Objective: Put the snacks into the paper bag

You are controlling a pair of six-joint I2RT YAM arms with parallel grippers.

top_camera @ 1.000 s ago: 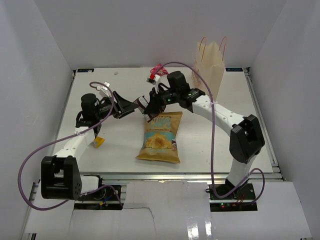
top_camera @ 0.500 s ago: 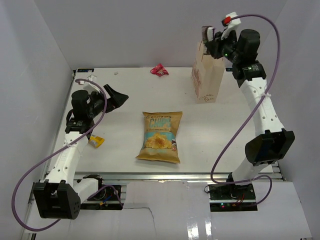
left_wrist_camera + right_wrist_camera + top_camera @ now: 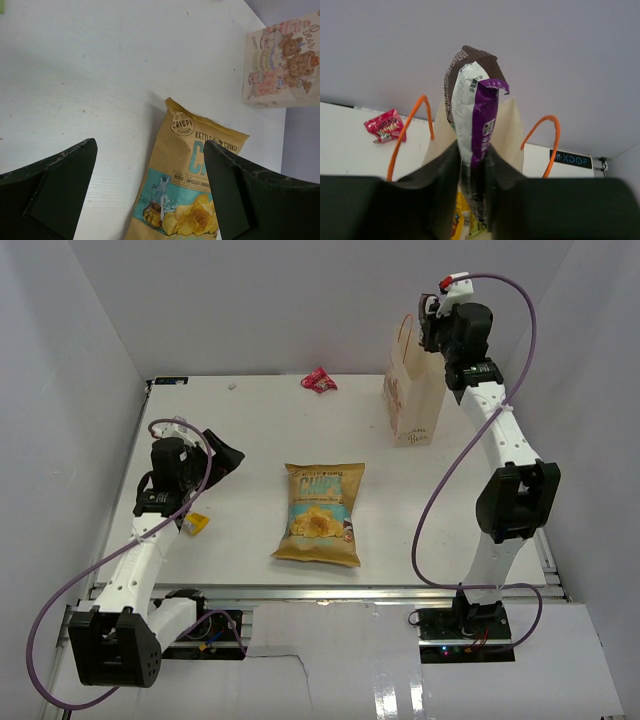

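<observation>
The paper bag (image 3: 415, 390) stands upright at the back right, with bear print on its side (image 3: 282, 65). My right gripper (image 3: 428, 332) hangs over its open mouth (image 3: 512, 130), starting to open on a dark brown and purple packet (image 3: 472, 105) that sticks up between the fingers. Yellow and green packets (image 3: 457, 217) lie inside the bag. The large yellow-and-blue chips bag (image 3: 320, 512) lies flat mid-table and also shows in the left wrist view (image 3: 195, 190). My left gripper (image 3: 225, 452) is open and empty at the left, pointing at the chips bag with its jaws wide apart (image 3: 150, 165).
A pink-red packet (image 3: 319, 380) lies at the back edge, left of the paper bag, and also shows in the right wrist view (image 3: 385, 125). A yellow-orange packet (image 3: 194, 524) lies by the left arm. White walls enclose the table on three sides.
My right gripper lifted the dark packet from beside the chips bag up to above the paper bag's mouth. My left gripper drew back to the left and stays open.
</observation>
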